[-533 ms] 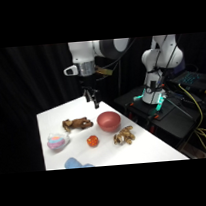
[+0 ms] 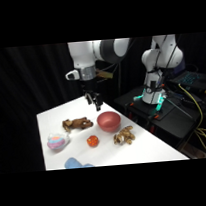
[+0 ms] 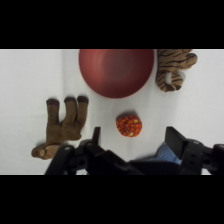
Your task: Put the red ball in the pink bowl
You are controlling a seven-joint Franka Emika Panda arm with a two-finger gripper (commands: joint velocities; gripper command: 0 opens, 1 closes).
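Note:
The small red ball [image 2: 92,140] [image 3: 129,125] lies on the white table, in front of the pink bowl [image 2: 109,121] [image 3: 116,71]. The bowl stands upright and holds nothing. My gripper [image 2: 94,101] [image 3: 133,139] hangs high above the table, roughly over the ball, touching nothing. In the wrist view its two fingers stand wide apart, with the ball seen between them far below. The gripper is open and holds nothing.
A brown plush dog [image 2: 77,124] [image 3: 62,122] lies left of the bowl, a striped tiger plush [image 2: 124,135] [image 3: 172,67] to its right. A pastel plush lump [image 2: 58,141] and a blue object [image 2: 75,164] sit near the table's front left. A black stand with cables [image 2: 164,111] is beyond the right edge.
The arm has barely shifted; the gripper hangs in about the same place above the table. No object has moved.

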